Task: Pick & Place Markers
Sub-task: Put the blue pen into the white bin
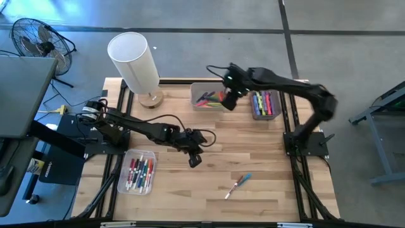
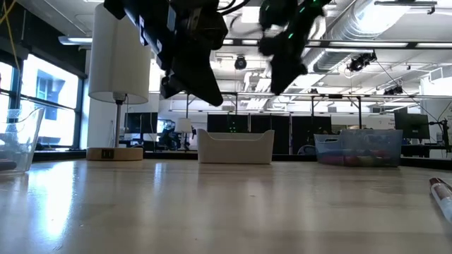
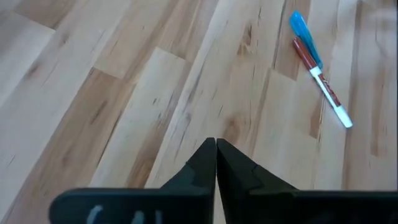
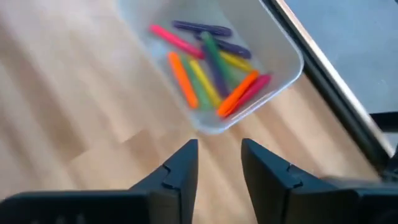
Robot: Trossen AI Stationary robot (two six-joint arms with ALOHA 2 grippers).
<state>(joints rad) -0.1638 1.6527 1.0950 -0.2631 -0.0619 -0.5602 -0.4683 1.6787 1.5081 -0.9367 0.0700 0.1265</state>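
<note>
Two dark tools hang above the wooden table (image 2: 212,204): the left tool (image 2: 191,81) nearer, the right tool (image 2: 286,67) farther back. Behind stand a white-shaded lamp (image 2: 118,63), an opaque white bin (image 2: 236,147) and a clear bin (image 2: 359,149) of markers. One marker (image 2: 443,196) lies at the right edge.

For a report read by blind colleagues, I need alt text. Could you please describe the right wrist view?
The right gripper, open and empty, hangs over the wooden table just short of a clear bin. In the bin lie loose markers in pink, orange, yellow, green and purple. Past the bin, the table's dark edge and grey floor show.
</note>
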